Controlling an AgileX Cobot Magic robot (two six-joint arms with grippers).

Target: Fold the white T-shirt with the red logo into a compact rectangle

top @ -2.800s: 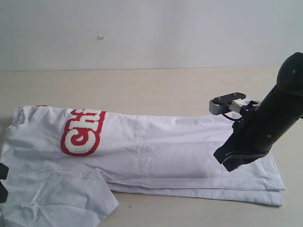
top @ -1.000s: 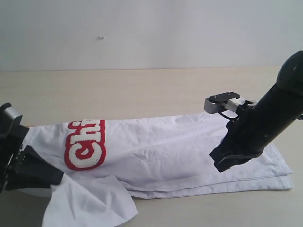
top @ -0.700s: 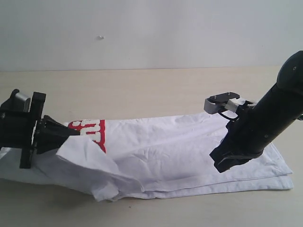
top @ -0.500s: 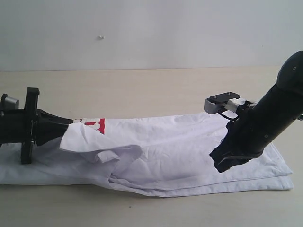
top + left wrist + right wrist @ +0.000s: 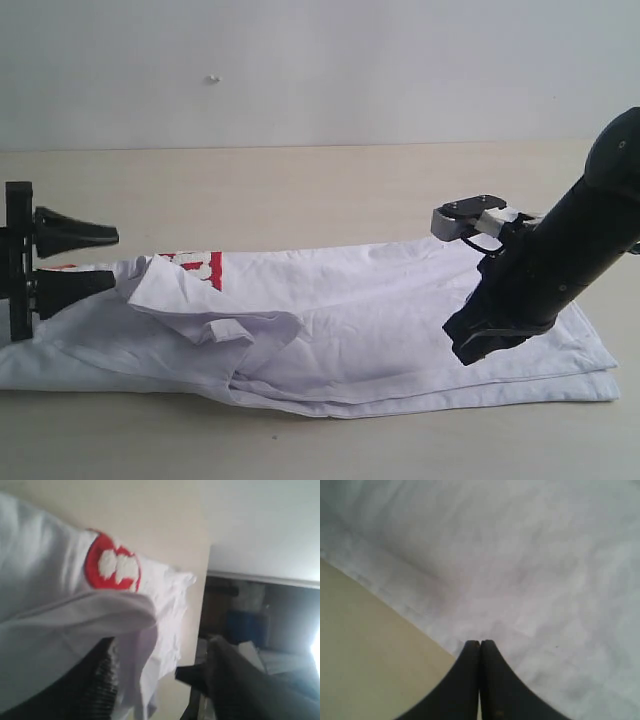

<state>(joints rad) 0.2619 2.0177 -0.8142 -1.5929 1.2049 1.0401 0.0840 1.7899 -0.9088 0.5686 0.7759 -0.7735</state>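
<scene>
Left gripper (image 5: 114, 258) sits at the left edge of the exterior frame with its jaws spread and nothing clamped. Its lower finger is in front of and above the shirt (image 5: 360, 300), not tucked under it. Right gripper (image 5: 478, 345) is at centre right with its tips pressed together and nothing visible between them. I can't tell whether they're touching cloth or just above it.

Shirt lies as a long strip across the lower middle of the table (image 5: 300, 190). Its left end is flopped over toward the centre, bunched and skewed. Logo (image 5: 203, 267) is mostly buried, with only a red sliver showing at the fold.

Risks:
- The flap is crooked and lumpy, so any further fold over it likely gives a lopsided rectangle. It wants flattening first.
- If the right tips aren't pinning the hem, a tug at the left end could slide the whole strip.

View differences:
- Left wrist shows both dark fingers bare with cloth beyond them, plus a rounded logo end (image 5: 112, 565).
- Right wrist shows the closed tips right at the shirt's edge with bare table beside it.
- Only exterior shows the full layout and both arms.
</scene>
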